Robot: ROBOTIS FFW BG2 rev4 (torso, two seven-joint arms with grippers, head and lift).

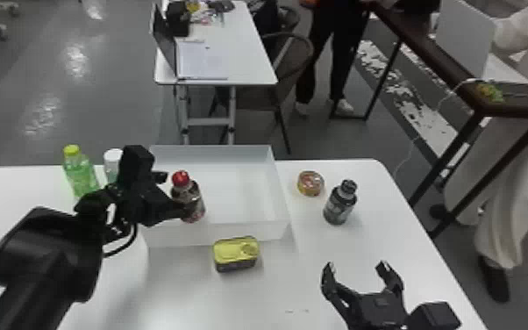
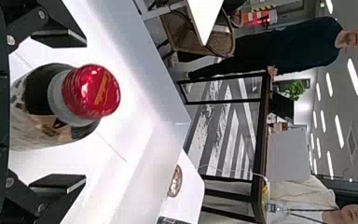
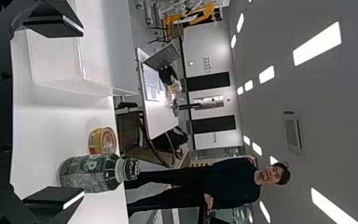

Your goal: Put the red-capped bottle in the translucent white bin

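Hovering over the near right part of the white worktop (image 1: 272, 289), the right gripper (image 1: 355, 264) has its jaws wide apart. Farther in, the yellow-topped tin (image 1: 235, 254) sits just before the near wall of the translucent white bin (image 1: 272, 231). From the left comes the other arm, its left gripper (image 1: 174, 194) over the bin's near left corner, jaws apart on either side of the red-capped bottle (image 1: 195, 204). That bottle is upright inside the bin, by the same corner. To the bin's right, toward the worktop's right edge, stands a dark-capped bottle (image 1: 340, 206), and a little beyond it lies a round tin (image 1: 310, 183). Left of the bin, near the far edge, are a yellow-capped green bottle (image 1: 81, 175) and a white-capped one (image 1: 112, 163), partly behind the left arm.
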